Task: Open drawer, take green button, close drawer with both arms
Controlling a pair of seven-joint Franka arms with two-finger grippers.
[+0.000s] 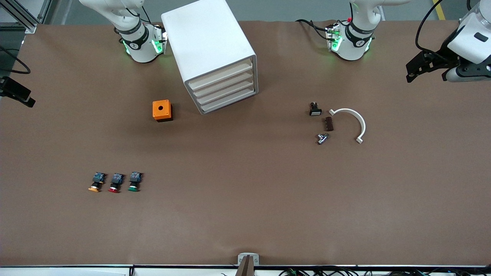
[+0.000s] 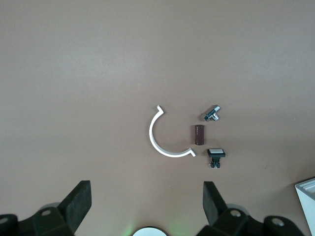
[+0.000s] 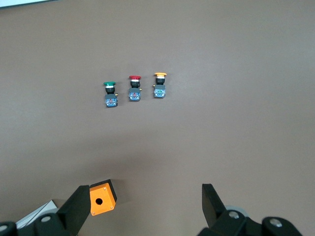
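Observation:
The white cabinet point(image 1: 209, 42) stands between the two arm bases, and its four drawers point(image 1: 224, 90) are all shut. The green-capped button point(image 1: 134, 181) lies on the table near the front camera toward the right arm's end, beside a red-capped one point(image 1: 115, 183) and an orange-capped one point(image 1: 96, 182). It also shows in the right wrist view point(image 3: 110, 93). My right gripper point(image 3: 145, 187) is open and empty, high over the orange box point(image 3: 101, 196). My left gripper point(image 2: 145, 184) is open and empty, high over bare table near its own base point(image 1: 351, 40).
An orange box point(image 1: 162, 110) with a hole sits beside the cabinet. A white curved piece point(image 1: 361, 119), a brown block point(image 1: 329, 124), a metal part point(image 1: 322, 138) and a white-capped black part point(image 1: 315, 109) lie toward the left arm's end. A white and black arm part point(image 1: 452, 57) overhangs that end's edge.

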